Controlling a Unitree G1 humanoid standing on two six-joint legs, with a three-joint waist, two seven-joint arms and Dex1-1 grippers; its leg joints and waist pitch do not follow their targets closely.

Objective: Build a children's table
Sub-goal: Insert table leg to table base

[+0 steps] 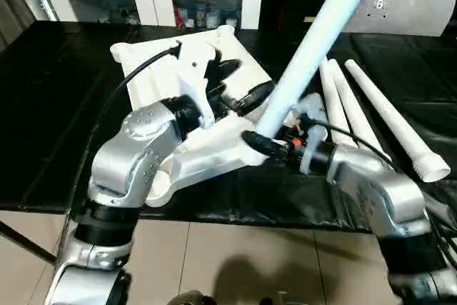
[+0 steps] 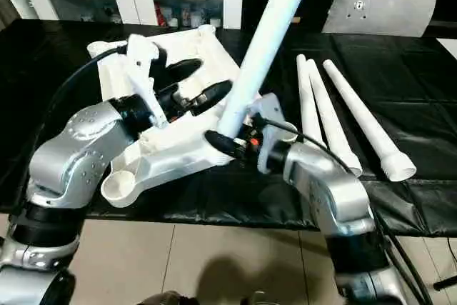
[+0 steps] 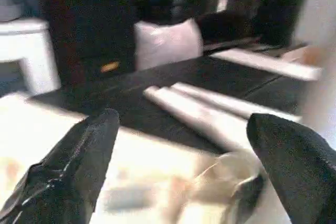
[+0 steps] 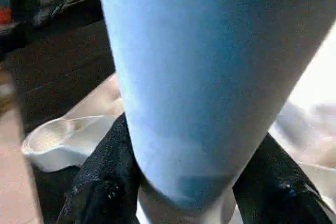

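Left tool [image 2: 189, 82]: hovering wide apart over the ribbed underside of the table top [image 2: 171, 149], gripping nothing.
Table top: lying upside down on the black tabletop [image 2: 57, 69], one round corner socket [image 2: 120, 185] jutting toward the robot past the tabletop's edge.
Right tool [image 2: 227, 141]: clamping the base of a leg [image 2: 268, 41] just right of the table top's middle, the leg leaning up and away.
Spare legs [image 2: 339, 116]: three lying side by side, right of the table top.
Handling: probably light, stiff, slick plastic; gripping low near the collar is looking steadier than higher up.
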